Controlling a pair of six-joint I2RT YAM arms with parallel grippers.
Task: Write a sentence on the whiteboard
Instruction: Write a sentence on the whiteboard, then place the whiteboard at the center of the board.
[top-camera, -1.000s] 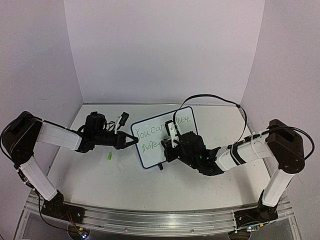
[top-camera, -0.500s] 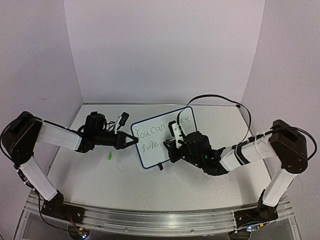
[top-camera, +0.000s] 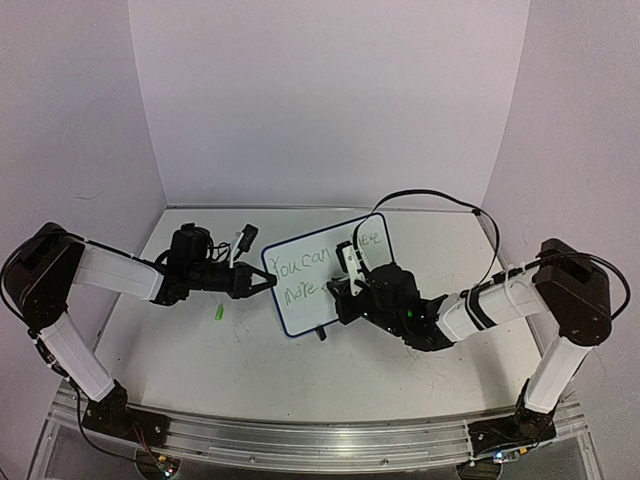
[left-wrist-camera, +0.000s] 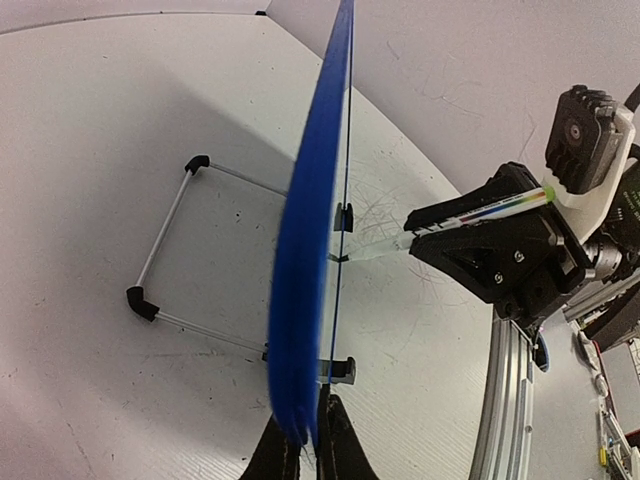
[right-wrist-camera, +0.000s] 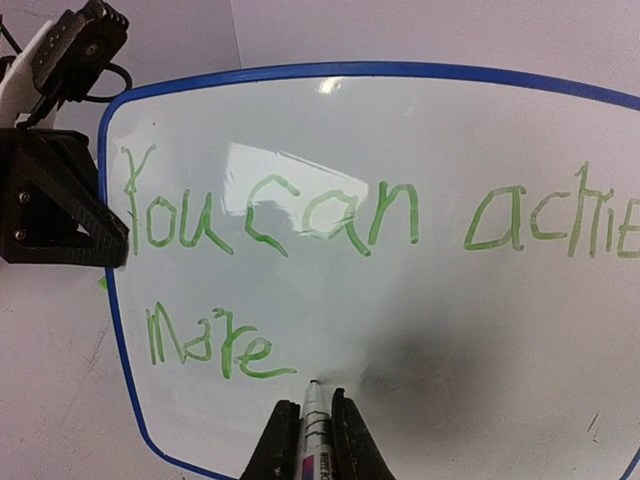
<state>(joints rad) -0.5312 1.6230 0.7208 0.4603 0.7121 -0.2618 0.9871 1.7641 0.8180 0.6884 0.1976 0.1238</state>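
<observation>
On the left, we see the left claw closed on the left edge of the whiteboard; in the left wrist view its two fingers sit on either side of the blue rim, gripping it. A small green object lies on the table just below this claw, apart from the board. The whiteboard stands near the middle of the table, propped on a wire stand with black feet, its written face toward the right arm. The sentence runs in green across two lines: "You can achie", cut off at the right edge of the right wrist view, above "more" at the lower left. Just right of the last letter of "more", the tip of the marker meets the board surface. The right claw is closed on the marker, one finger on each side of its barrel, and it sits in front of the lower middle of the board.
</observation>
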